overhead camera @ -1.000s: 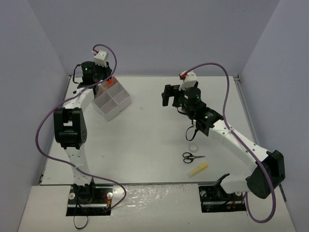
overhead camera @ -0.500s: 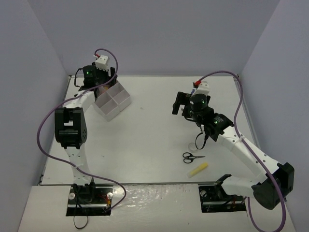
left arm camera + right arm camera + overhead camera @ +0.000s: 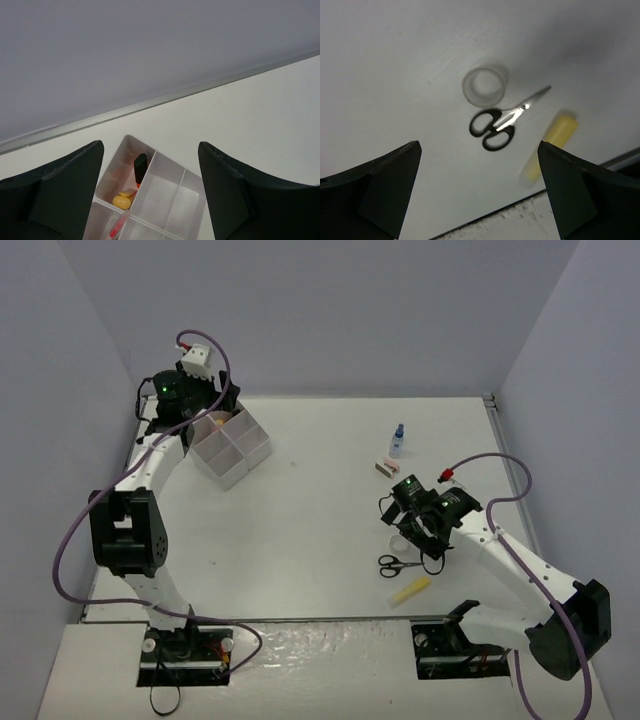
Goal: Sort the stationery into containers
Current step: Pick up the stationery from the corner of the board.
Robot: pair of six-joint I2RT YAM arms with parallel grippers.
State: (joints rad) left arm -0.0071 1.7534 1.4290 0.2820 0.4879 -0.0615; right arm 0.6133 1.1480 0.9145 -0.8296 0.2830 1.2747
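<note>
The white divided tray sits at the far left. My left gripper hovers open above its back corner with nothing between the fingers. In the left wrist view, one back compartment of the tray holds an orange-black highlighter standing on end and a yellow highlighter. A thin orange pen lies in the compartment beside it. My right gripper is open over the white tape roll, black-handled scissors and a yellow highlighter. In the top view, the scissors and yellow highlighter lie near the front edge.
A tiny blue-capped bottle and a pink stapler stand on the table at the back right. The table's front edge runs just past the yellow highlighter. Grey walls close in the back and both sides.
My left gripper has opened, and the orange-black highlighter now stands in the tray. My right arm has swung back toward the front, over the scissors and tape roll, uncovering the bottle and stapler.
</note>
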